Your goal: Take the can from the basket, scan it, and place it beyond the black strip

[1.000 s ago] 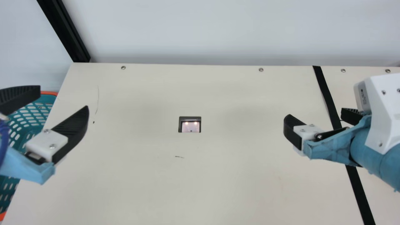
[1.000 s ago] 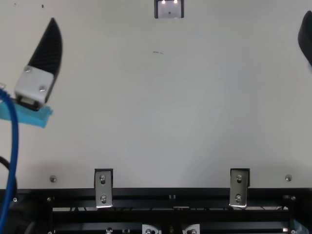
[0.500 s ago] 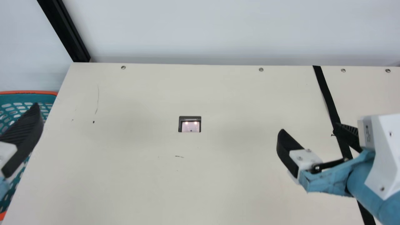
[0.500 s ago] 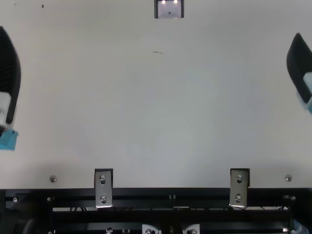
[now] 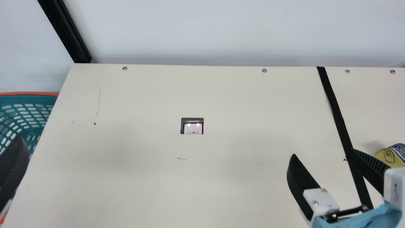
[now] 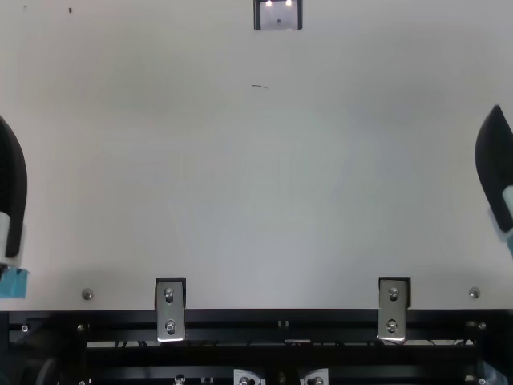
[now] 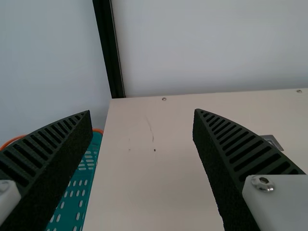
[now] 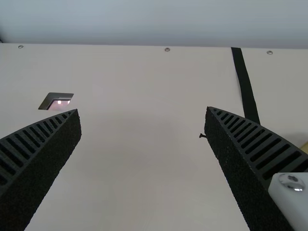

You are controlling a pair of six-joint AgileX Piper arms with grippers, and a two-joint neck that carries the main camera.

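Observation:
At the main view's left edge one finger of my left gripper (image 5: 13, 169) shows near the basket (image 5: 19, 99); in the left wrist view my left gripper (image 7: 143, 112) is open and empty. My right gripper (image 5: 322, 152) stands open with nothing held, one fingertip left of the black strip (image 5: 334, 109) and the other over it; the right wrist view shows the same gripper (image 8: 142, 111) wide apart. The gold can (image 5: 384, 155) with a ring pull rests right of the strip, lying on its side, partly hidden by that finger. The scanner window (image 5: 192, 126) glows mid-table.
A black post (image 5: 68, 34) rises at the table's back left corner, before a pale wall (image 5: 202, 28). Two metal brackets (image 6: 170, 309) sit on the near table edge in the top view. Small screws line the back edge.
My left gripper has moved left and toward the near edge. The right gripper has come toward the near edge too, and the can now shows where the right arm was in front of it.

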